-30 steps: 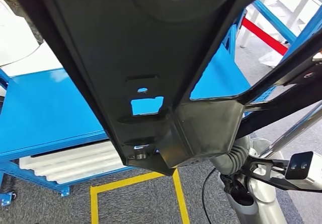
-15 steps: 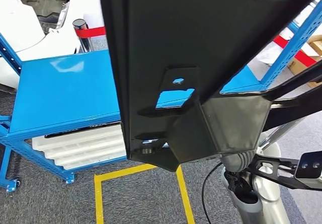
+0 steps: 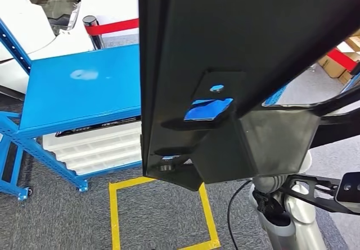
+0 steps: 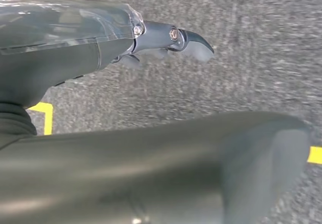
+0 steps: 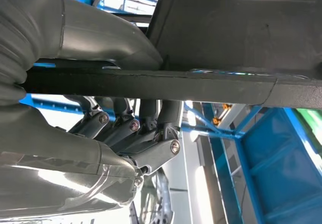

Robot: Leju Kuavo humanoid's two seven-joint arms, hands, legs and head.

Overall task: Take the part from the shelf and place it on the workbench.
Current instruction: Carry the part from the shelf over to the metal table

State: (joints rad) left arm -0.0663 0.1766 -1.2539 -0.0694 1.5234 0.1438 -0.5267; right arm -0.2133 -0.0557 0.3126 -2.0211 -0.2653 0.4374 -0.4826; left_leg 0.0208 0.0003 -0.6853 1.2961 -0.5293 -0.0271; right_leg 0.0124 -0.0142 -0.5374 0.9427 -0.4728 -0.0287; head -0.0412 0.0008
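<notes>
We are holding the black part point(image 3: 238, 48) up close before our head camera, where it is covering the frame from twelve to four o'clock. Our right hand point(image 5: 125, 133) is gripping a flat edge of the part point(image 5: 235, 38), thumb on one face and fingers curling against the other. Our left hand point(image 4: 113, 48) is free over the carpet with one finger stretched out straight; it is not grasping anything. Below, at six o'clock, a yellow floor marking point(image 3: 115, 216) is framing grey carpet. Farther off, at nine to ten o'clock, the blue shelf point(image 3: 80, 87) is standing, with white trays point(image 3: 97, 149) stacked beneath its top. Beyond, at eleven o'clock, a red barrier tape point(image 3: 112, 26) is stretching.
</notes>
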